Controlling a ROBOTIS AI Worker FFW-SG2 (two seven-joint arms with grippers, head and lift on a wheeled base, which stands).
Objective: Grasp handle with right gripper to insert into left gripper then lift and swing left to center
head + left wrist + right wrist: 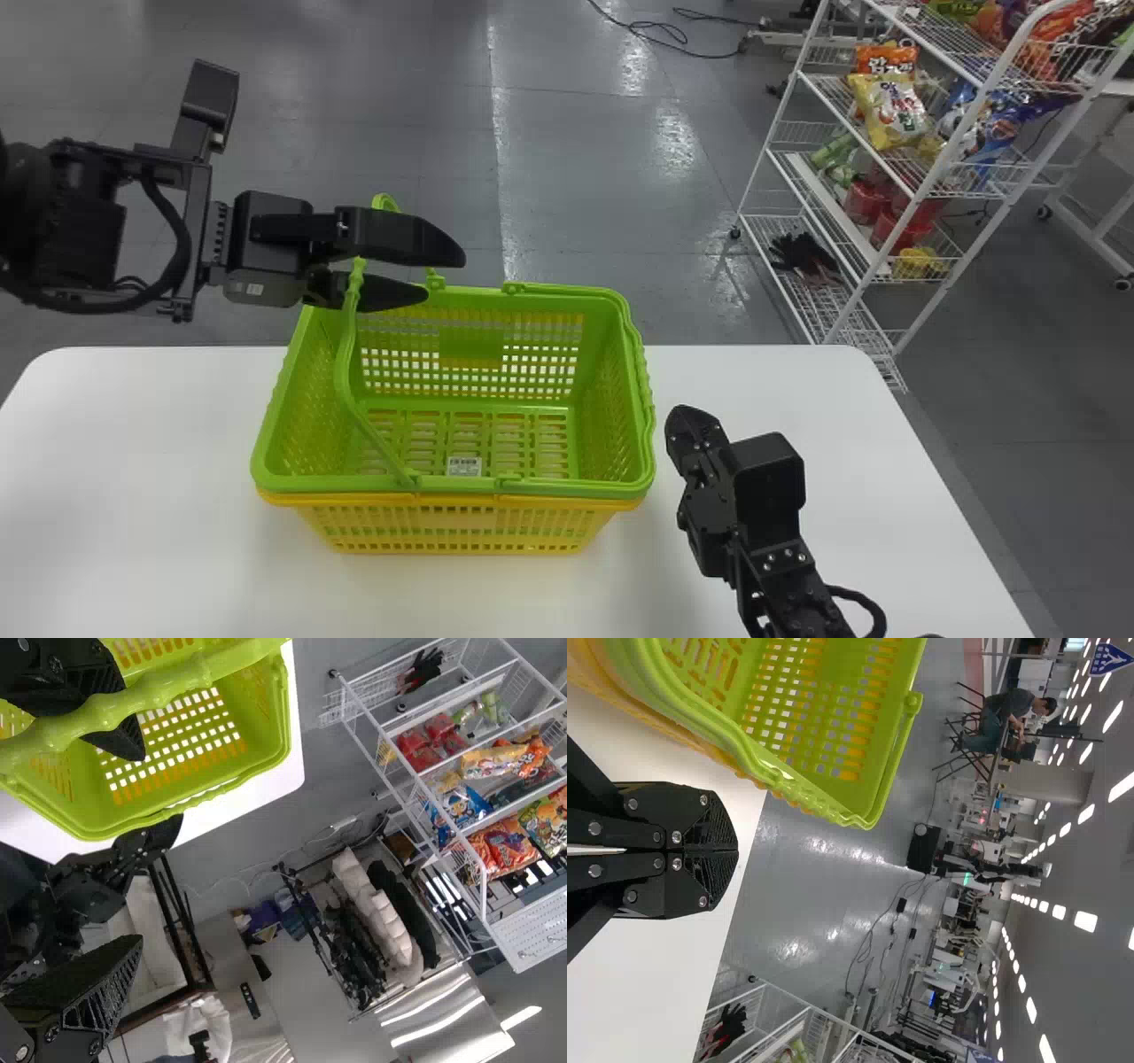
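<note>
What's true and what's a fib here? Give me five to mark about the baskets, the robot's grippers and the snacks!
1. The green basket sits inside a yellow one. True.

2. The right gripper is wide open. False: its fingers are together.

3. One green handle is raised at the left gripper. True.

4. The snack bags are inside the green basket. False: they are on the white rack.

5. The left gripper's fingers are spread apart. True.

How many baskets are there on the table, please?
2: the green basket, nested in the yellow basket, both on the white table. Another could be hidden within the stack.
</note>
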